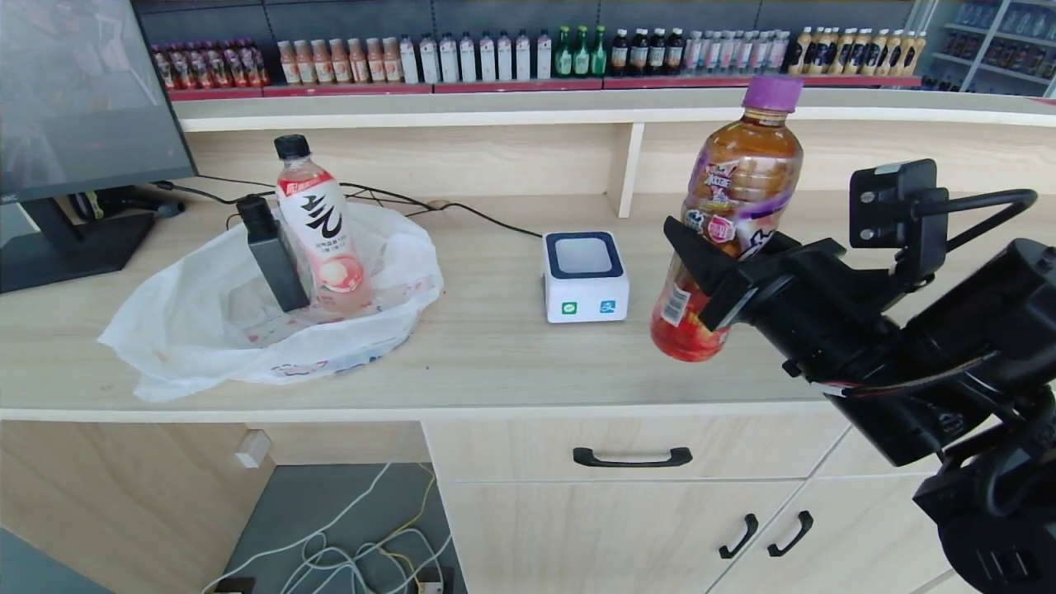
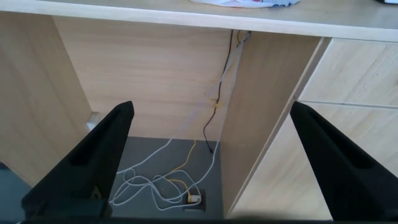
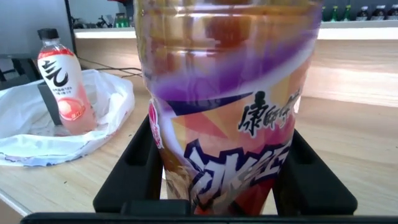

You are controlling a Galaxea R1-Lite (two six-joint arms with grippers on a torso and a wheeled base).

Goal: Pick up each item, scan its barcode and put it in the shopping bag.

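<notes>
The long wooden bench (image 1: 495, 363) carries a white shopping bag (image 1: 190, 330), lying open toward its left end. The right hand (image 1: 701, 276) is closed around the middle of a purple-capped tea bottle (image 1: 742, 181), holding it slightly tilted above the right part of the bench, while the left hand (image 2: 211, 112) is out in front of the bench, higher than its top, fingers spread wide and holding nothing. A pink bottle (image 1: 322, 239) and a smaller dark grey bottle (image 1: 272, 256) stand close together in the bag, and a small white scanner (image 1: 584, 276) sits near the bench's middle.
</notes>
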